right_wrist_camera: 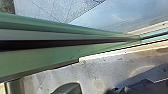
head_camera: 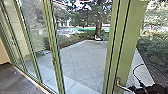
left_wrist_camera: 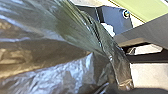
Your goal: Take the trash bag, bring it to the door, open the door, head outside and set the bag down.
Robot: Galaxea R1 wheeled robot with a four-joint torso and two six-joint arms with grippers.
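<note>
My right gripper (head_camera: 137, 89) is at the lower right of the head view, close beside the metal handle (head_camera: 121, 86) on the green door frame (head_camera: 130, 45). Whether it touches the handle is unclear. The dark, shiny trash bag (left_wrist_camera: 50, 55) is large in the left wrist view. Its plastic narrows into a gathered strip, and my left gripper (left_wrist_camera: 125, 85) is shut on that end. The right wrist view shows the green door frame (right_wrist_camera: 50, 53) low down, along the pale threshold (right_wrist_camera: 105, 54).
Glass panels with green posts (head_camera: 53, 50) run along the left. Beyond the glass lies a paved yard (head_camera: 82, 58), with a tree trunk (head_camera: 98, 28) and bushes (head_camera: 155, 47) behind and to the right. Dark indoor floor (head_camera: 15, 81) shows at the lower left.
</note>
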